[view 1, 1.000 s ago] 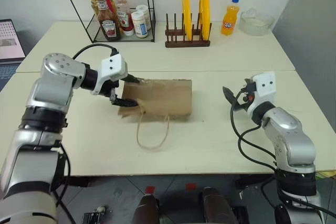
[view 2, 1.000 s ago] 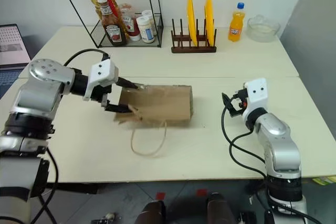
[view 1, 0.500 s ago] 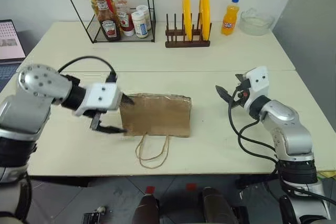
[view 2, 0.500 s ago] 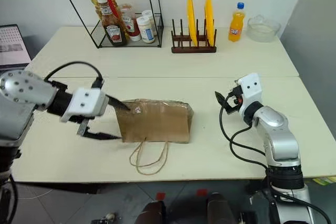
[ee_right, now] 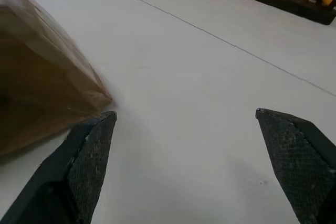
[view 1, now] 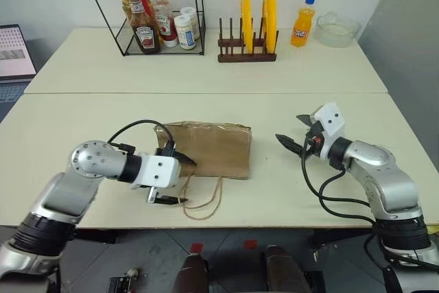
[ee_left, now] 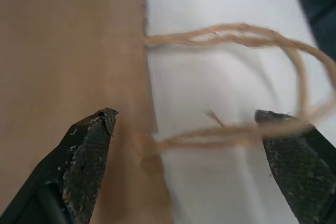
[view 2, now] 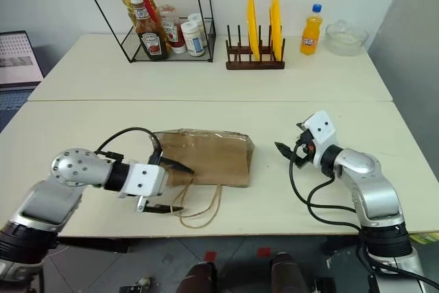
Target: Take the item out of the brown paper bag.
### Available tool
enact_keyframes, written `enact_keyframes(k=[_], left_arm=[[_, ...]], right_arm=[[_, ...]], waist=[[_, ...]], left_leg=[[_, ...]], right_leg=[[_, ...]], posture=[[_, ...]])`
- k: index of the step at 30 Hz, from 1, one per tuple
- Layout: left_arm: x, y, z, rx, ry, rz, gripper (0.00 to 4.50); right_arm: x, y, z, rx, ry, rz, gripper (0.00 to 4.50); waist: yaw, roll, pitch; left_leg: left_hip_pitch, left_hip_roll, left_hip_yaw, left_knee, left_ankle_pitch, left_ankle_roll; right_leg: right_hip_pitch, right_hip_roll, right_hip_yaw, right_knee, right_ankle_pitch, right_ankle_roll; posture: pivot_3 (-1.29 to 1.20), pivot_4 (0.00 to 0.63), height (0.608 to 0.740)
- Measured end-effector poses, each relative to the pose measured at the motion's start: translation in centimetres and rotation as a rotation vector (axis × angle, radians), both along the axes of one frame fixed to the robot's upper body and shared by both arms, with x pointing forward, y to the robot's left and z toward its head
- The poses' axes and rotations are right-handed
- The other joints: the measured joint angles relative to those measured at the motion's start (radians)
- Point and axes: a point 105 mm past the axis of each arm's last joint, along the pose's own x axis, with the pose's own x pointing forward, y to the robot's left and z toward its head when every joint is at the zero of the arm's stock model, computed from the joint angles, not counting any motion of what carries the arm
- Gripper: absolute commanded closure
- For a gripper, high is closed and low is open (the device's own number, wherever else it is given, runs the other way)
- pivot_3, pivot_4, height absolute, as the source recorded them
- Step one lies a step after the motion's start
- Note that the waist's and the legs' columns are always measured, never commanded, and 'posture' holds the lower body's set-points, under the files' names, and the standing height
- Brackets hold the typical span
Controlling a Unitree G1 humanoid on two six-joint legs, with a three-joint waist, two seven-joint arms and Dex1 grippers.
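You have the creased brown kraft paper bag (view 1: pixel 209 149) lying flat on the pale table (view 1: pixel 309 66), your left gripper (view 1: pixel 174 180) spread wide at its twisted cord handles (view 1: pixel 204 204), your right gripper (view 1: pixel 296 136) spread too, well apart from the bag

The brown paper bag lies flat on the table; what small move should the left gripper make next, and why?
Probably close on the mouth edge of the brown paper bag: the left gripper is open and straddles that edge where the cord handles attach, and the bag lies unopened.
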Motion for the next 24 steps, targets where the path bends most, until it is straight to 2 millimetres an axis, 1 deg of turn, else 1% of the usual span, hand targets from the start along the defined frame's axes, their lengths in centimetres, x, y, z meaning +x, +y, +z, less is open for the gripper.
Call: enact_keyframes(k=[1,2,3,4,8,10,12,14,16,17,18,20,24], left_arm=[[0.2,-0.6,0.0,-0.052,0.013,0.024,0.39],[0.3,-1.3,0.1,-0.106,0.034,0.05,0.59],[0.3,-1.6,0.1,-0.146,0.064,0.079,0.93],[0.5,-1.7,0.1,-0.183,0.09,0.11,1.18],[1.3,-2.0,0.5,-0.333,0.183,0.229,2.5],[1.6,-2.2,0.8,-0.384,0.213,0.266,3.11],[2.0,-1.9,1.0,-0.423,0.238,0.314,3.81],[2.4,-1.6,1.5,-0.467,0.249,0.357,4.43],[3.0,-1.6,2.1,-0.489,0.243,0.389,4.47],[3.4,-1.5,2.4,-0.515,0.246,0.413,4.47],[3.6,-1.5,2.5,-0.528,0.25,0.429,4.47],[3.8,-1.1,2.5,-0.542,0.265,0.463,4.47],[4.0,-0.8,2.4,-0.566,0.298,0.505,4.47]], right_arm=[[-0.5,0.1,0.2,-0.015,-0.006,0.019,0.0],[-1.2,0.2,0.1,-0.046,-0.006,0.047,0.0],[-1.9,0.3,-0.4,-0.073,0.004,0.078,0.0],[-2.4,0.4,-0.9,-0.094,0.014,0.105,0.0],[-4.2,1.6,-3.0,-0.157,0.017,0.254,0.0],[-5.1,2.1,-4.2,-0.254,-0.031,0.365,0.0],[-5.9,2.3,-5.8,-0.371,-0.095,0.487,0.0],[-6.3,2.7,-6.9,-0.471,-0.204,0.595,0.0],[-6.2,3.4,-6.6,-0.569,-0.385,0.693,0.0],[-6.2,4.0,-6.5,-0.627,-0.509,0.751,0.0],[-6.1,4.3,-6.5,-0.655,-0.594,0.786,0.0],[-6.2,5.0,-6.6,-0.673,-0.734,0.836,0.0],[-6.4,5.7,-6.9,-0.676,-0.914,0.899,0.0]], waist=[[0.0,0.0,0.0],[0.0,0.0,0.0],[0.001,-0.001,-0.001],[0.001,-0.001,-0.001],[-0.001,-0.001,-0.001],[-0.001,-0.001,-0.001],[-0.001,-0.001,-0.001],[-0.002,-0.001,-0.001],[-0.005,-0.002,-0.001],[-0.007,-0.002,-0.001],[-0.006,-0.002,-0.001],[-0.006,-0.003,-0.002],[-0.006,-0.004,-0.002]], left_leg=[[0.0,0.0,0.0,0.0,0.0,0.0],[0.0,0.0,0.0,0.0,0.0,0.0],[0.0,0.0,0.0,0.0,0.0,0.0],[0.0,0.0,0.0,0.0,0.0,0.0],[0.001,0.0,0.0,0.001,0.0,0.0],[0.002,0.0,0.0,0.001,0.0,0.0],[0.002,0.0,0.0,0.001,0.0,0.0],[0.002,0.0,0.0,0.001,0.0,0.0],[0.004,0.0,0.0,0.001,0.0,0.0],[0.007,0.0,0.0,0.0,0.0,0.0],[0.008,0.0,0.0,0.0,0.0,0.0],[0.01,0.0,0.0,0.0,0.0,0.0],[0.013,0.0,0.0,0.0,0.0,-0.001]], right_leg=[[0.0,0.0,0.0,0.0,0.0,0.0],[0.0,0.0,0.0,0.0,0.0,0.0],[0.0,0.0,0.0,-0.001,0.0,0.0],[0.001,0.0,0.0,-0.001,0.0,0.0],[0.001,0.0,0.0,0.0,0.0,0.0],[0.002,0.0,0.0,0.0,0.0,0.0],[0.002,0.0,0.0,-0.001,0.0,0.0],[0.002,0.0,0.0,0.0,0.0,0.0],[0.004,0.0,0.0,-0.001,0.0,0.0],[0.005,0.0,0.0,-0.001,0.0,0.0],[0.007,0.0,0.0,-0.001,0.0,0.0],[0.009,0.0,0.0,-0.001,0.0,0.0],[0.011,0.0,0.001,-0.002,0.0,0.0]], posture=[[0.0,0.15,0.74],[0.0,0.15,0.74],[0.0,0.15,0.74],[0.0,0.15,0.74],[0.0,0.15,0.74],[0.0,0.15,0.74],[0.0,0.15,0.74],[0.0,0.15,0.74],[0.0,0.15,0.74],[0.0,0.15,0.74],[0.0,0.15,0.74],[0.0,0.15,0.74],[0.0,0.15,0.74]])
